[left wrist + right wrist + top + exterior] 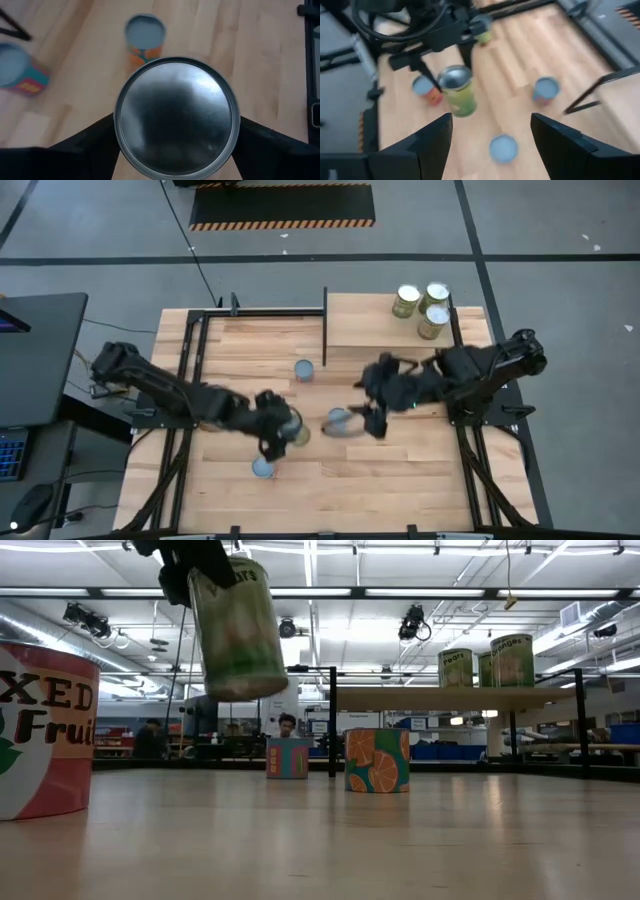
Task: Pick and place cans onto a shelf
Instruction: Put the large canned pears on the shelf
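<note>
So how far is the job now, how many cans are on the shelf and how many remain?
Done: three cans stand on the shelf. In hand: the left gripper is shut on a yellow-green can, held above the tabletop. The right gripper hangs open over an orange can. Left: that one, a blue can and a Mixed Fruit can stand on the tabletop.

A plank tabletop (400, 480) of light wood sits on a grey concrete floor (560, 230). A black mat with orange-striped edges (282, 206) lies on the floor beyond the table. A dark monitor (35, 355) stands off the table's left side, with a keyboard (10, 455) near it. In the low view, a person (287, 726) sits far behind the table, under long ceiling lights (420, 592).
</note>
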